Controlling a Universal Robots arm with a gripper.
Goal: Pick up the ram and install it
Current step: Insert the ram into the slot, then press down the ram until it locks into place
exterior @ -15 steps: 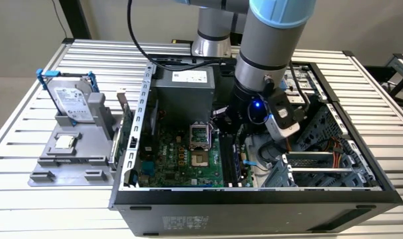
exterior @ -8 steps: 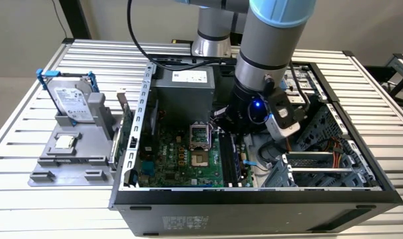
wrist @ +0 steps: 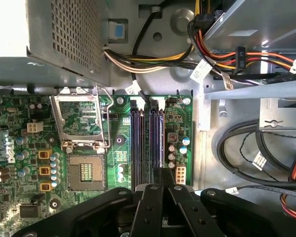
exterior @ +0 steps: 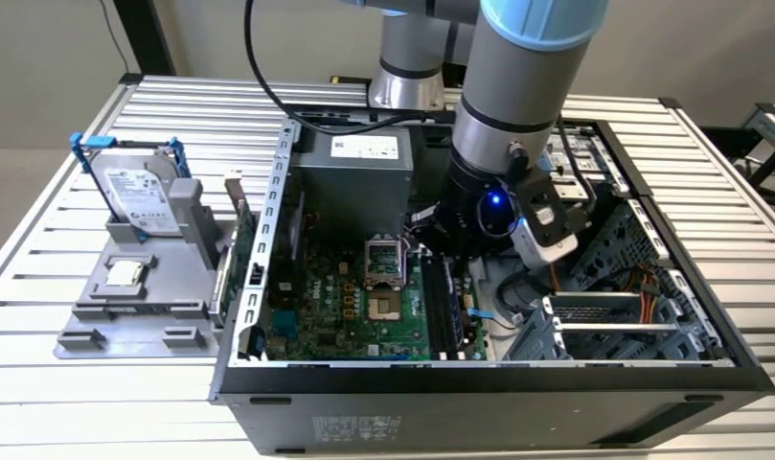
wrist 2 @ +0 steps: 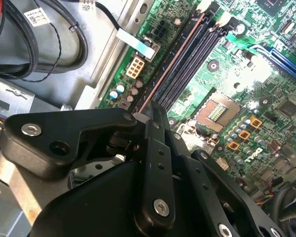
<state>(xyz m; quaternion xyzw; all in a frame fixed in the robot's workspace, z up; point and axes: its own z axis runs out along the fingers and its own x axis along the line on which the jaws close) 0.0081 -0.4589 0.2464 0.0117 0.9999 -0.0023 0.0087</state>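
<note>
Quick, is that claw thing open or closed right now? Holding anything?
Gripper: fingers closed on the ram, at the motherboard's slots.

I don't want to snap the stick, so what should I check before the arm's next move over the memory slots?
1. Claw grip on the ram: ok, closed on its thin edge.
2. Ram parallel to the memory slots: ok in the second wrist view.
3. Ram fully seated: cannot tell.
4. White slot latches open: cannot tell.
5. Black cables off the slots: ok, lying to one side.
</note>
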